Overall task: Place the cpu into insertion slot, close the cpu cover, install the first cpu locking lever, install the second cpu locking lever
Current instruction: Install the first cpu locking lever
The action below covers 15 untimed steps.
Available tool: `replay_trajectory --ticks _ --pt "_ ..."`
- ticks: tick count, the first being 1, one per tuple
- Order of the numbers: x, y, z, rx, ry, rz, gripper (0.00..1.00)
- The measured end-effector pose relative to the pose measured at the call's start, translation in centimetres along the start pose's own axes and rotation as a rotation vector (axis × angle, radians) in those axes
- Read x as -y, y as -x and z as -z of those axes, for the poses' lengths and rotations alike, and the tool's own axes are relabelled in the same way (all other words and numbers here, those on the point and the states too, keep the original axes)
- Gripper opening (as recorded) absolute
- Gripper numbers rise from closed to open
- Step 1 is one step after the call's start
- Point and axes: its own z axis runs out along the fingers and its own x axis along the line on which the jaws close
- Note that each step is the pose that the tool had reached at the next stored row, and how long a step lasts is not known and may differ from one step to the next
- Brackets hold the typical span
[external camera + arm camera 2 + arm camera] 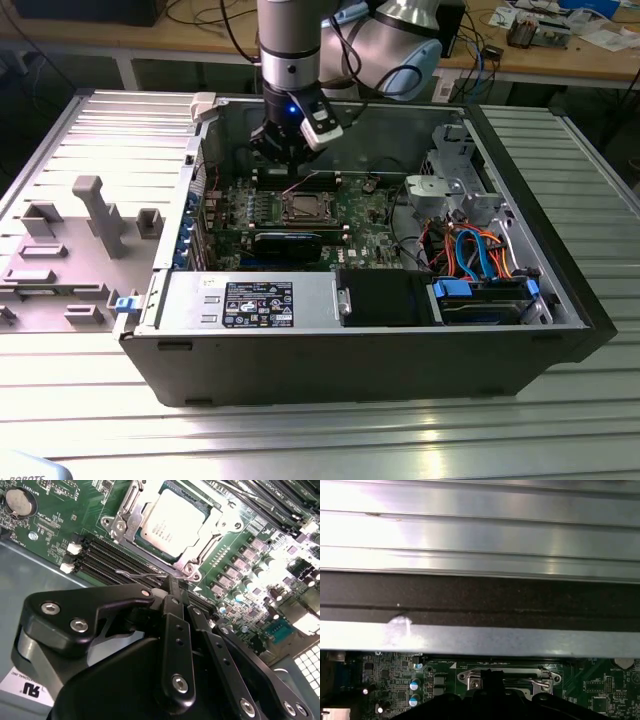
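Observation:
The cpu [172, 522] lies flat in the insertion slot [305, 208] on the green board, its silver top showing through the window of the cpu cover [202, 547]. The cover lies down around the chip. A thin wire locking lever [134, 572] runs along the socket's side toward the case wall, its end just beside my fingertips. My gripper [170, 586] hangs a little above that side of the socket with the black fingers [176, 630] pressed together. In the first wrist view the gripper [490, 680] covers part of the socket frame [470, 677], and a bent lever end [542, 682] shows next to it.
Black memory slots [107, 555] run beside the socket, and a coin battery [19, 501] sits on the board. The case wall [480, 600] stands close behind the gripper. A drive bay with blue and orange cables [480, 255] is at the exterior view's right; a power supply [250, 300] lies in front.

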Motion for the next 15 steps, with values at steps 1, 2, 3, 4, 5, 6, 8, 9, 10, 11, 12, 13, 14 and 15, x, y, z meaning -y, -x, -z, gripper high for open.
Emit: replay_trajectory --ticks 1,2,3,4,5,6,8,9,10,11,12,13,14,15 --pt "0.00 0.06 -0.02 0.0000 -0.0006 0.000 0.11" --pt "0.00 0.09 -0.02 -0.0001 -0.0011 0.000 0.11" --pt "0.00 0.09 -0.02 -0.0001 -0.0011 0.000 0.11" --pt "0.00 0.10 -0.03 -0.0001 -0.0011 0.000 0.11" --pt "0.00 0.13 -0.04 -0.0001 -0.0011 0.000 0.11" --pt "0.00 0.16 -0.06 0.0000 -0.0011 0.000 0.11" --pt "0.00 0.16 -0.06 -0.0001 -0.0011 0.000 0.11" --pt "0.01 0.16 -0.06 -0.0001 -0.0011 0.000 0.11" --pt "0.00 0.17 -0.06 -0.0001 -0.0011 0.000 0.11" --pt "0.00 0.17 -0.06 -0.0001 -0.0011 0.000 0.11" --pt "0.00 0.17 -0.07 -0.0001 -0.0011 0.000 0.11" --pt "0.00 0.17 -0.07 -0.0001 -0.0011 0.000 0.11" --pt "0.01 0.17 -0.07 -0.0001 -0.0012 0.000 0.11" --pt "0.01 0.18 -0.07 0.0000 -0.0011 0.000 0.11"
